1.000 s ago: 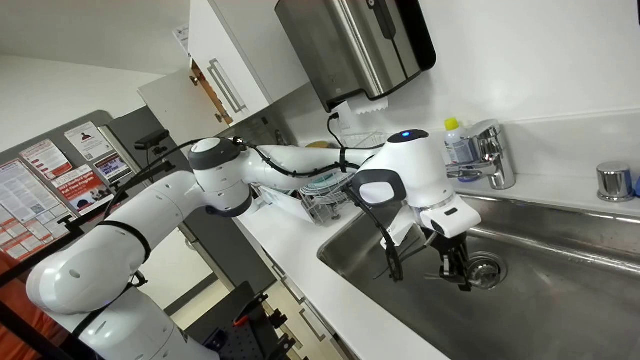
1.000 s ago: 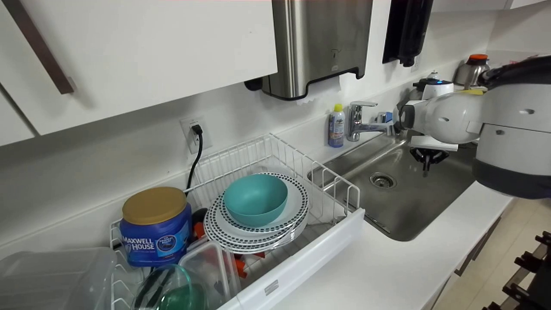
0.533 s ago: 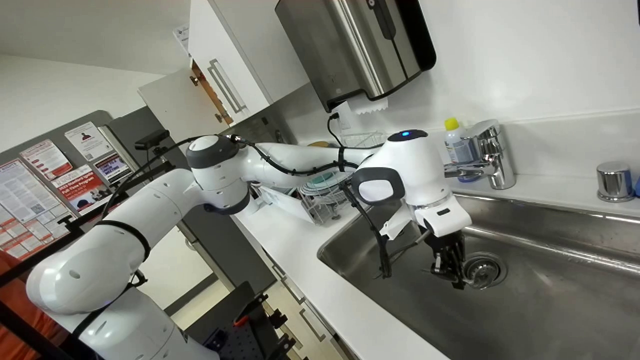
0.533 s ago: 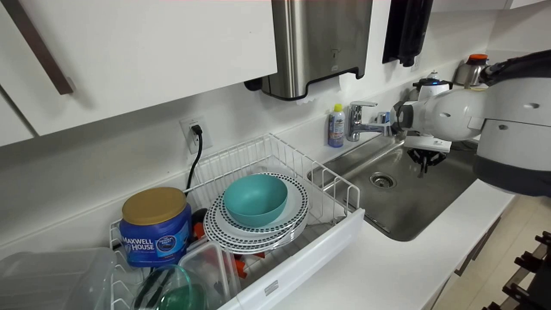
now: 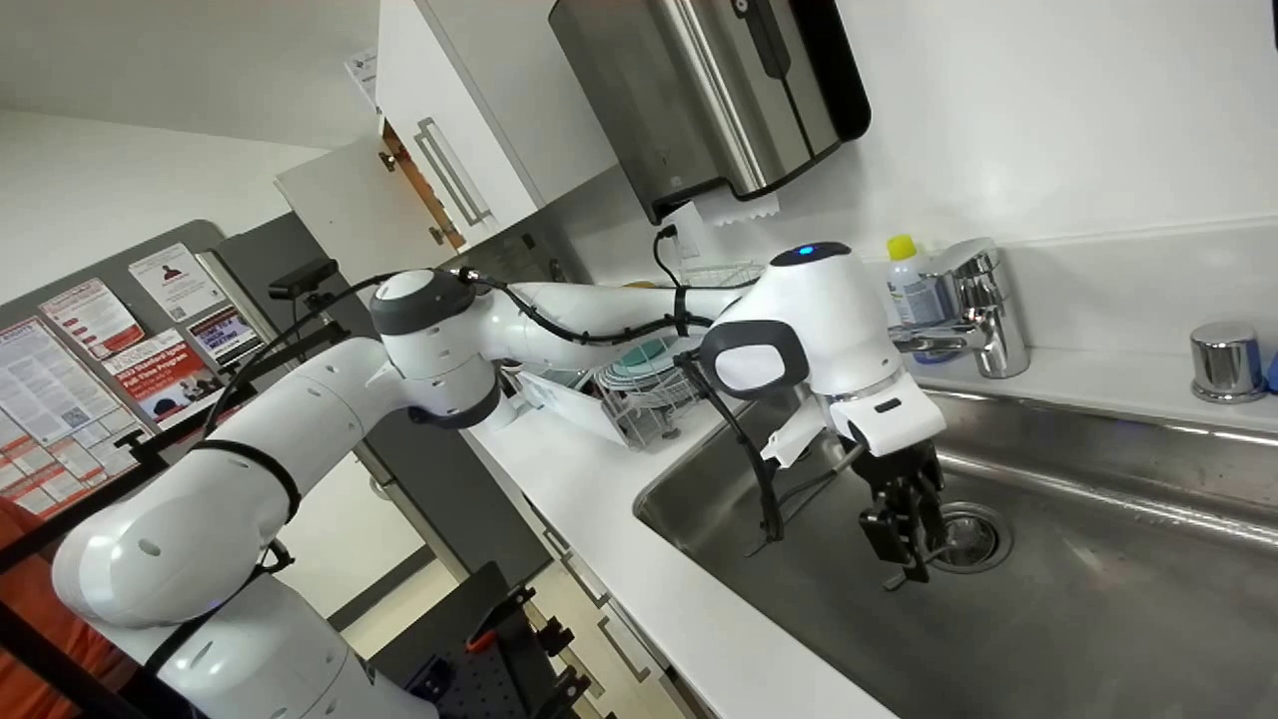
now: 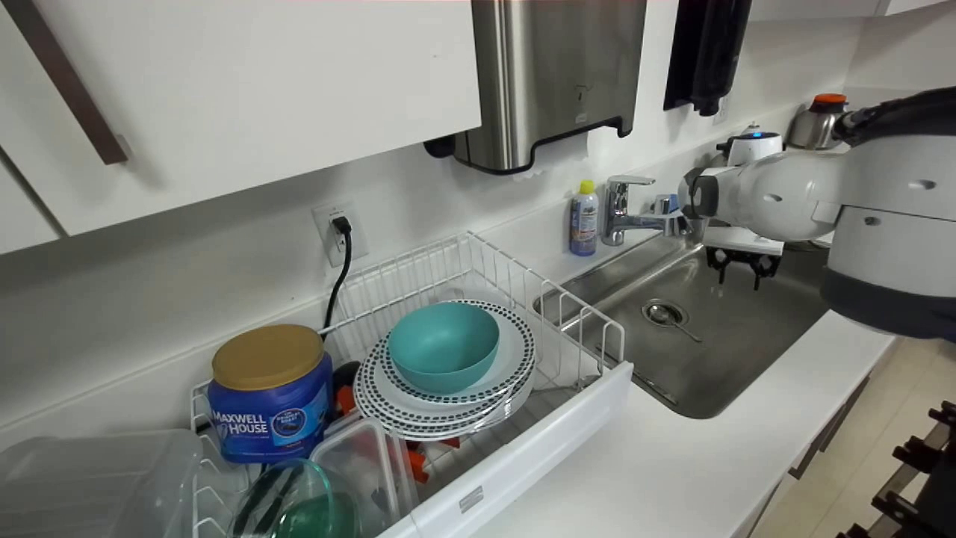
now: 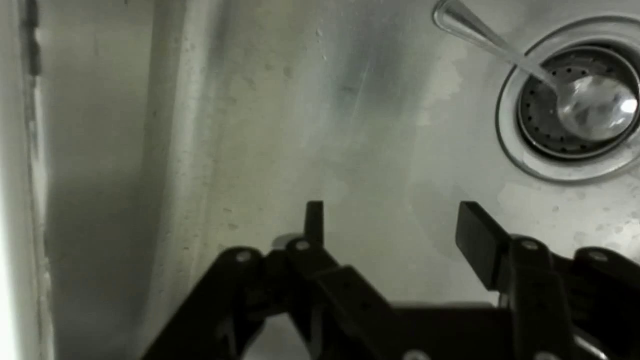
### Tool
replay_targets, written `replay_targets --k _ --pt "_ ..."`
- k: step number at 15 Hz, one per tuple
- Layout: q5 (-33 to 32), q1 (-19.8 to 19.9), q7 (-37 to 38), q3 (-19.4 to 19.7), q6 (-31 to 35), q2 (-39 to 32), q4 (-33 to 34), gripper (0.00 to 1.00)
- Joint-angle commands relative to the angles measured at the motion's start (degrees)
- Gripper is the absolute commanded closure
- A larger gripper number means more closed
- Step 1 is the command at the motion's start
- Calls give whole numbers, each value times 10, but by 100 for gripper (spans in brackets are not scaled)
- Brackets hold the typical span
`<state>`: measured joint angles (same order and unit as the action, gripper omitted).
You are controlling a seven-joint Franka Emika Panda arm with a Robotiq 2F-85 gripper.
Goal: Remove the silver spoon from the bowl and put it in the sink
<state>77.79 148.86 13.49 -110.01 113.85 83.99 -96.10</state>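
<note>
While apparently standing at the release step, holding nothing between widely parted fingers [image 7: 479,246] | note silver spoon [image 7: 534,69] in sink [image 7: 375,165], partly over drain [image 7: 516,141] | next, probably lift straight clear

In both exterior views, a steel paper dispenser [image 6: 560,78] is fixed to the wall [image 5: 1048,120], and a yellow-capped bottle [image 6: 584,223] stands on the tabletop [image 6: 627,463]. In an exterior view, a white dish rack [image 6: 523,467] carries patterned plates [image 6: 504,366] and, just beside them, a blue coffee tub [image 6: 270,407]. In an exterior view, printed papers [image 5: 165,369] are attached to a grey panel [image 5: 205,236].
</note>
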Motion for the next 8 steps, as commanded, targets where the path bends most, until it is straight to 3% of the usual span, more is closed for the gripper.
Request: replay_targets --k 1,6,8 --pt "-6 0 -75 50 -21 -26 -29 1" --pt "-24 2 -225 138 -126 -43 -78 0" --pt "-54 4 -300 152 -151 -72 -95 0"
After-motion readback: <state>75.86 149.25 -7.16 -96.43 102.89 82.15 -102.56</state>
